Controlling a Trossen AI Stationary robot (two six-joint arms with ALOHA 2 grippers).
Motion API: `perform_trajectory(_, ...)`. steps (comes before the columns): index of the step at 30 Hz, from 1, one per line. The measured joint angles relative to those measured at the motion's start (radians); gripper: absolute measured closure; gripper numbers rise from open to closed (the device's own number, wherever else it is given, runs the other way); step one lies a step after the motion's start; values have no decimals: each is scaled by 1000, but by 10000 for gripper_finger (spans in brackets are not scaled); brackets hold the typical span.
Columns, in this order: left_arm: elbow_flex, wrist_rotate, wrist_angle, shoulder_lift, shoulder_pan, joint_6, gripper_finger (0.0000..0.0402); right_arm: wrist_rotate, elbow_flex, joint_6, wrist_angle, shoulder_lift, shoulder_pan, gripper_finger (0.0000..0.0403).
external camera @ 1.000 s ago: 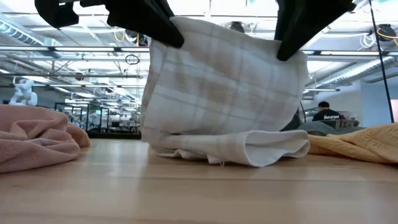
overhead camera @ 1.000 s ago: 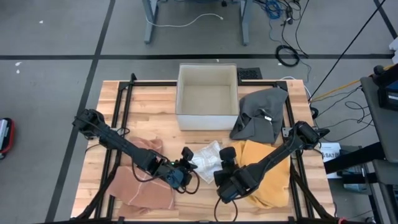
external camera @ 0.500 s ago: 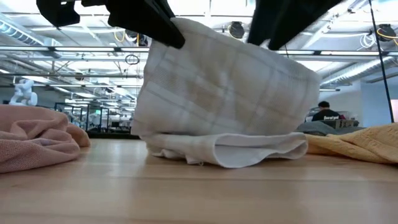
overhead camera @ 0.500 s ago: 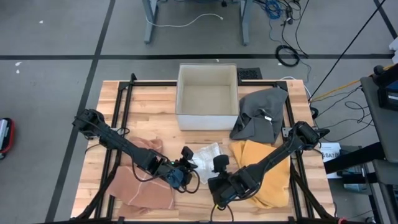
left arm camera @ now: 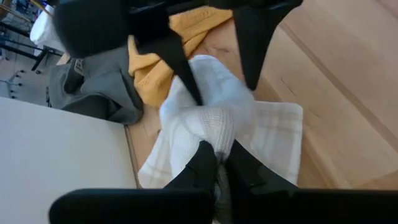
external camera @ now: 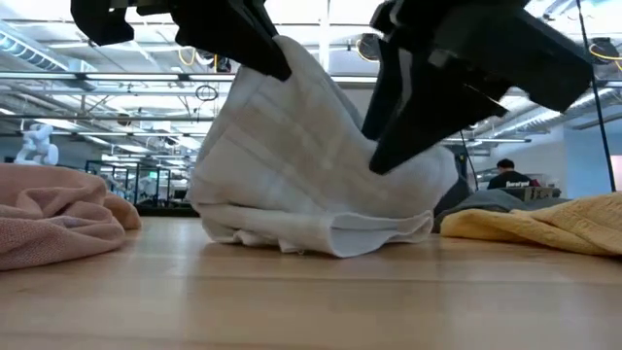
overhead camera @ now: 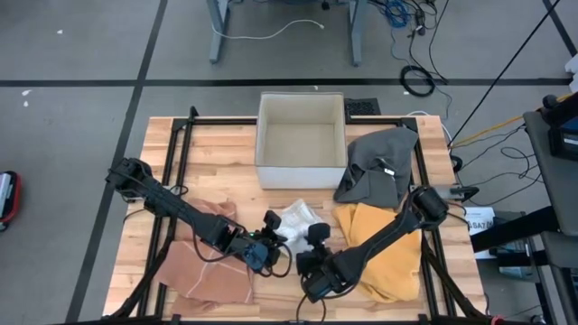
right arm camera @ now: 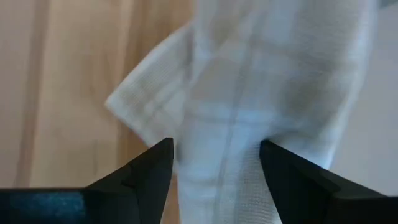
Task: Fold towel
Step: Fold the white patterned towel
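Pink cloth [overhead camera: 212,262] lies at the table's [overhead camera: 217,153] front left. Beside it we see our left gripper [overhead camera: 269,240] clamped on a corner of the white checked towel [overhead camera: 296,217], lifting that corner while the rest rests bunched on the wood, in front of the white box [overhead camera: 302,140]. Our right gripper [overhead camera: 313,247] hovers at the towel's other side, fingers [right arm camera: 146,171] spread apart, gripping nothing. Farther right lie a yellow cloth [overhead camera: 379,244] and a grey cloth [overhead camera: 379,167].

Towel [overhead camera: 294,219] lay on table [overhead camera: 217,153] in front of box [overhead camera: 302,141], between two cloths: one [overhead camera: 212,271] left, one [overhead camera: 384,253] right.
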Motion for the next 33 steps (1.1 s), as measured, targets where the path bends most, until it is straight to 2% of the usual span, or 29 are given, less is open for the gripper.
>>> perform_trajectory(12,0,17,-7,0,3,-1,390,198,1,23,-30,-30,40,172)
perform_trajectory(18,0,36,-7,0,3,-1,390,102,1,-30,61,-30,5,172)
perform_trajectory(25,0,56,-3,0,-13,2,390,73,-6,-29,55,-19,-46,172)
perform_trajectory(30,0,56,-3,0,-32,26,390,-12,-72,-82,172,-19,-85,172)
perform_trajectory(33,0,56,-3,0,-38,28,391,-17,-102,-84,201,-18,-100,176)
